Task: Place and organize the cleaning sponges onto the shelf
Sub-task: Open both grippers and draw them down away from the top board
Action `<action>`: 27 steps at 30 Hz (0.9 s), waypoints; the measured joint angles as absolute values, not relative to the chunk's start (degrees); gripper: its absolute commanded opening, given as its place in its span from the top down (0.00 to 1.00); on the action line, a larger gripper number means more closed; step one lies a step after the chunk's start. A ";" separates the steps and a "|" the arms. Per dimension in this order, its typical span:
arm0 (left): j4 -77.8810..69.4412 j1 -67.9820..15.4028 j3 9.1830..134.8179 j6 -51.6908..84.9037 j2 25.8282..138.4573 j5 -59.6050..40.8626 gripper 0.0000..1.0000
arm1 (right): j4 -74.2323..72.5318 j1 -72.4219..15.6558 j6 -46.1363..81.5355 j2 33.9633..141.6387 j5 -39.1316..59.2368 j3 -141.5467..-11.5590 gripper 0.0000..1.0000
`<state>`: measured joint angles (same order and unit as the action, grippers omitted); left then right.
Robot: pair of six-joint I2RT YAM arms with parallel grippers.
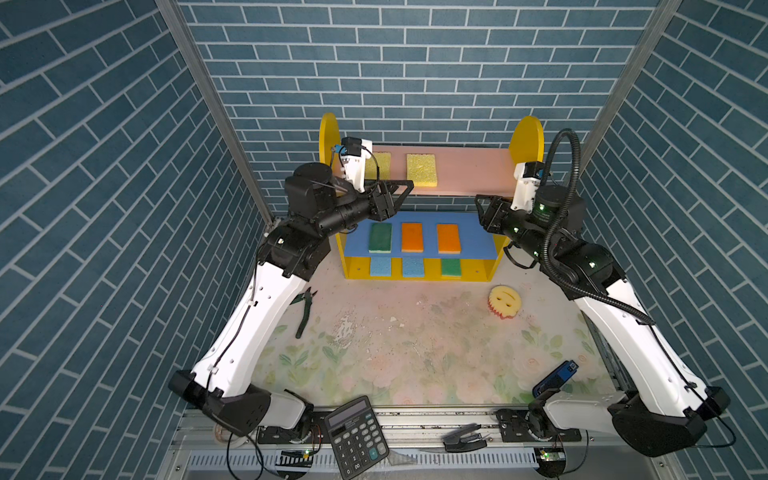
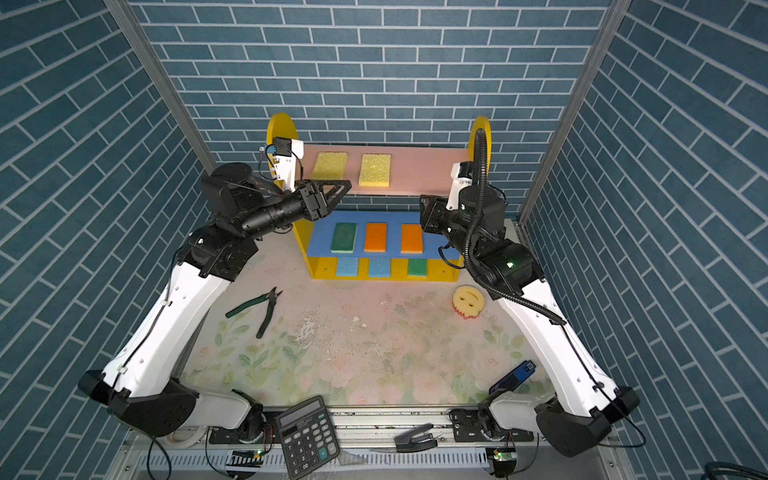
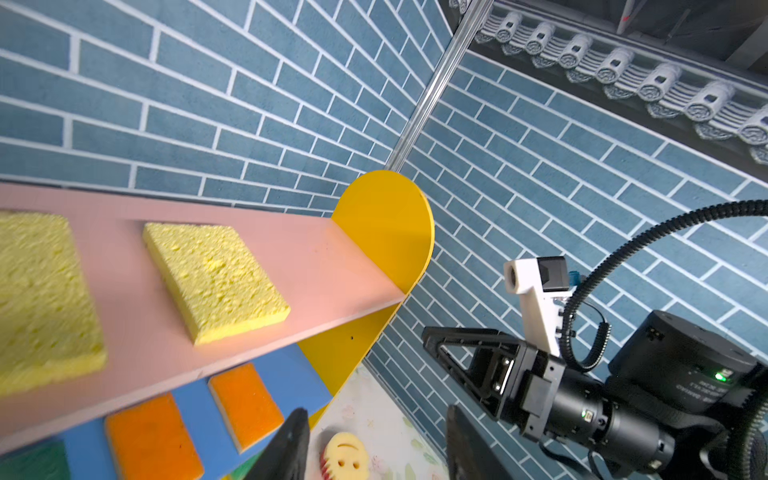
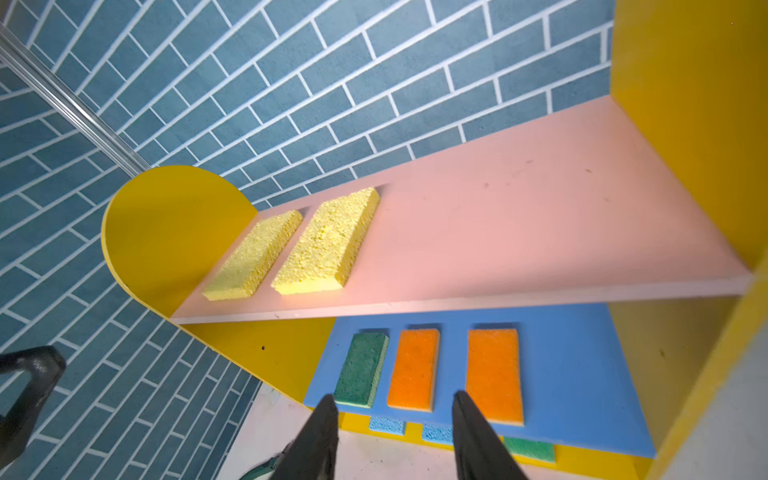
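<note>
On the shelf point(image 1: 469, 170), eight flat, porous rectangular sponges point(image 1: 421, 169) lie spaced in rows across its three boards, seemingly for tidiness, while the round yellow smiley sponge point(image 1: 504, 301) sits apart on the floral counter point(image 1: 415, 353), with the left gripper point(image 1: 405, 189) and right gripper point(image 1: 480, 203) hovering partly open, empty.

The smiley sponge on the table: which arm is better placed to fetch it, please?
Probably the right: the smiley sponge lies near the right gripper, open and empty; the left gripper is farther.
</note>
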<state>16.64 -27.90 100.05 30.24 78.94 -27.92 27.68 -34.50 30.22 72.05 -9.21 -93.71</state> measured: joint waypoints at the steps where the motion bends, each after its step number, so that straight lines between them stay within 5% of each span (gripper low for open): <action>1: 15.86 -27.90 97.14 30.26 77.01 -27.59 0.45 | 27.62 -34.50 30.17 70.70 -9.98 -91.98 0.50; 12: 12.49 -28.03 61.93 31.38 58.41 -24.10 0.42 | 33.04 -32.82 29.78 58.26 -20.10 -64.38 0.19; 14: 13.39 -28.03 56.49 32.01 55.81 -22.52 0.42 | 34.28 -30.72 30.65 57.49 -20.62 -59.20 0.01; 20: 13.80 -28.03 46.11 35.20 52.64 -17.93 0.42 | 35.00 -21.23 31.77 61.41 -17.47 -49.95 0.01; 27: 8.49 -28.03 45.71 37.93 61.58 -18.72 0.45 | 28.60 -14.39 31.57 70.22 -12.29 -46.00 0.04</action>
